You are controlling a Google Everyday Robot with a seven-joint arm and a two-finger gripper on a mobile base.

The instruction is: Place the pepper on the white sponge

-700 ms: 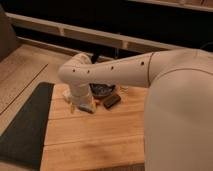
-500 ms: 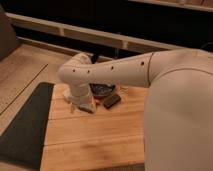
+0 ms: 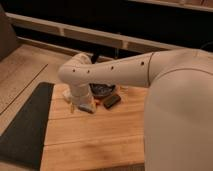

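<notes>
gripper well above the worktop, jaws' spread i cannot tell; an off-centre release could roll the pepper off the white sponge beneath them.

Item 1: tabletop, light wooden planks laid side by side, seams running left to right, warm-toned.
Item 2: dark mat, flat, lying along the tabletop's left edge.
Item 3: pale wooden surface to the left, with slanting seams.
Item 4: pale horizontal rail crossing behind the tabletop, a second pale strip at the upper right.
Item 5: dark wall between and above the rails, in shadow.
Light: dim, warm.
</notes>
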